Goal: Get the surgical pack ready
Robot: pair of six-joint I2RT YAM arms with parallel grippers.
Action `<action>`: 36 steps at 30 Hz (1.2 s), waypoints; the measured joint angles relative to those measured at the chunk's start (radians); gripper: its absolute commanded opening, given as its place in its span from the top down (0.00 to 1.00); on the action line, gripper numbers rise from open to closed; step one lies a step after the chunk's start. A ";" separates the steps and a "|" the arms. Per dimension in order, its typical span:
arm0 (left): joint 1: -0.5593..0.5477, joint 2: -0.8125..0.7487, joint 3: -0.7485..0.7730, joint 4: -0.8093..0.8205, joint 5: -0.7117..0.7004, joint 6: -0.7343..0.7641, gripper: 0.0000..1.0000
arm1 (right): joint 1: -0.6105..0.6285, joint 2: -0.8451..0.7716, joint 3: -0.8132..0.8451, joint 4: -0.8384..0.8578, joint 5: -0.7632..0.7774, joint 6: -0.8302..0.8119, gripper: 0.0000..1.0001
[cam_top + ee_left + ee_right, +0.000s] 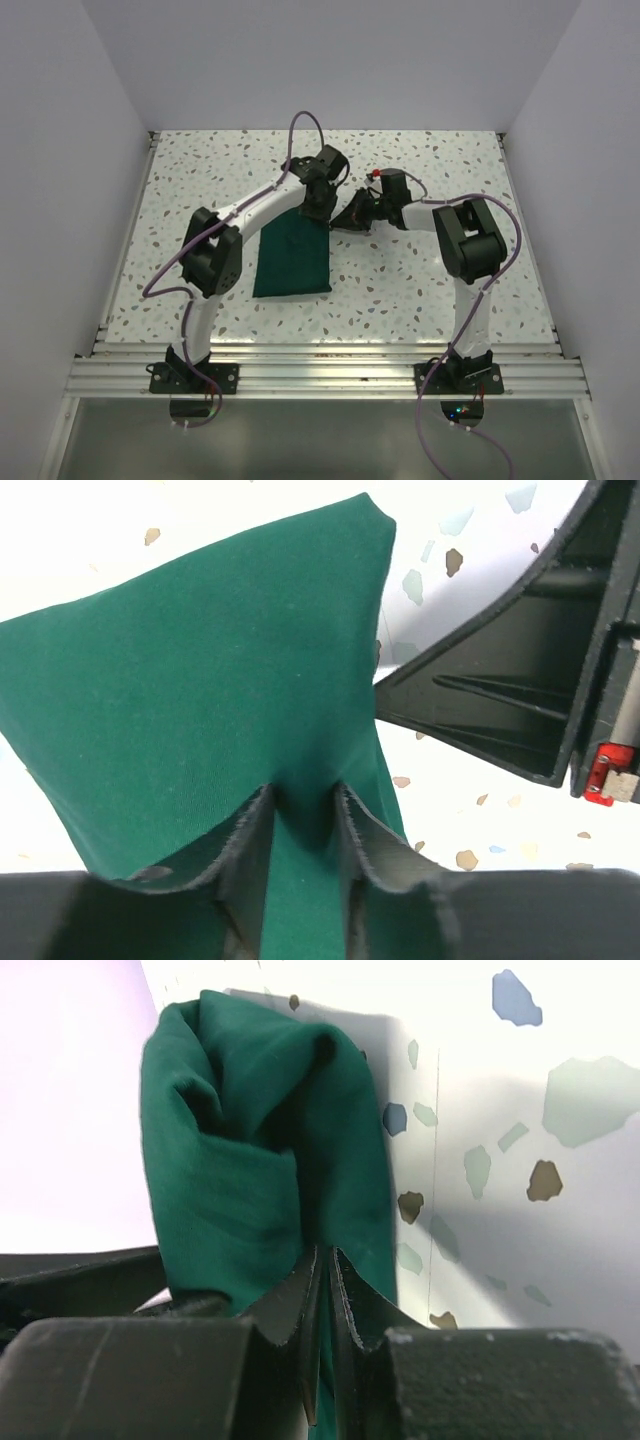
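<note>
Quick status from me. Top cam: the green cloth (292, 258) is a folded dark green rectangle lying on the speckled table (430, 290), between my 2 arms and a bit closer to the left one, w/ its long side running away from my bases. Both claws are at its far end, right next to each other.

Left claw (305, 800): wrist cam shows my 2 fingers (250, 850) still a little apart, closing over a strip of the fabric, and the rest of the cloth fans out wide past the tips. So that's not a pinch on the cloth yet.

Right claw (326, 1260): fingers almost pressed together w/ a thin bit of green squeezed between them, and a rolled-up bunch of fabric stands up just past the tips. Afaict it's got the far right corner.

The left cam also catches the black body of my right claw just beside the cloth's edge, w/ bare speckled table showing between them. Cloth looks smooth on the left side, bunched on the right.
</note>
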 measured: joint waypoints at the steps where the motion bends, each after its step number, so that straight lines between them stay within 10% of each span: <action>1: 0.005 0.000 0.000 0.001 0.007 0.003 0.71 | 0.000 -0.002 0.000 -0.006 0.000 -0.003 0.90; 8: 0.030 0.000 0.000 0.002 0.050 0.014 1.00 | -0.001 -0.004 0.039 -0.051 -0.002 -0.034 0.90; 36: 0.037 0.000 0.024 -0.021 0.084 0.016 1.00 | 0.002 0.026 0.093 -0.106 -0.004 -0.121 0.91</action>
